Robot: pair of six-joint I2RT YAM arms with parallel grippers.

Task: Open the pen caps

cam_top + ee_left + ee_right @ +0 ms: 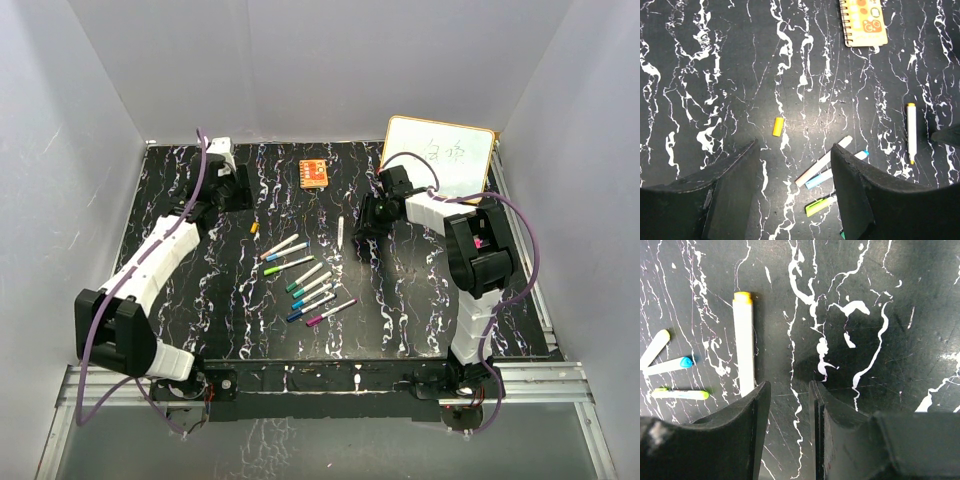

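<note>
Black marbled tabletop [400, 300], stubby yellow cap [777, 126] apart from white pen [911, 132].

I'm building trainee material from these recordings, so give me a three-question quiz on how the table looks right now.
1. True or false: the loose yellow cap touches none of the pens.
2. Which lies nearest the right gripper? A) the orange notebook B) the lone yellow-ended pen C) the yellow cap
3. What does the left gripper hold?

Key: 1 true. 2 B. 3 nothing; its jaws stand open above the table, as do the right gripper's.
</note>
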